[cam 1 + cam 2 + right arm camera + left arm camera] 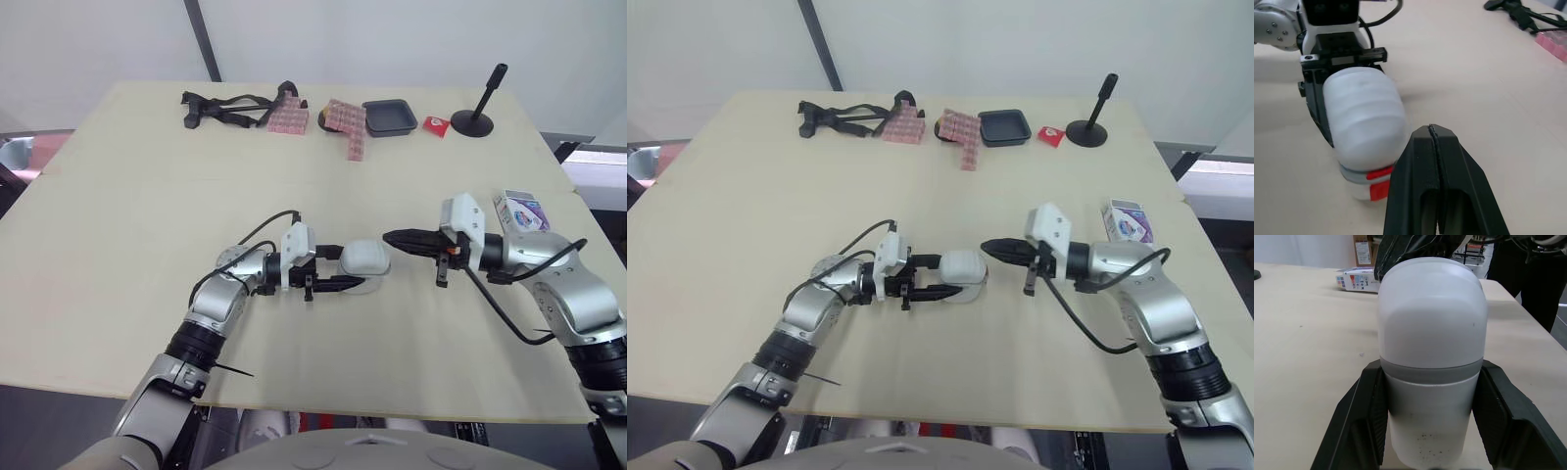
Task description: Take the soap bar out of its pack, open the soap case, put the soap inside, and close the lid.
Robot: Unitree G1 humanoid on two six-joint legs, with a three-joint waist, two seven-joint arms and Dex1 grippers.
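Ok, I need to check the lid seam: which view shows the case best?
The left wrist view: the case shows large between the left gripper's fingers, its grey seam band plain. The eye views show it small, from above; the right wrist view shows its side, partly behind the right gripper.

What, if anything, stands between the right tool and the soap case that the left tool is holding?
Nothing visible does. The shut right tool has its tip close beside the closed soap case, which the left tool clamps by its sides.
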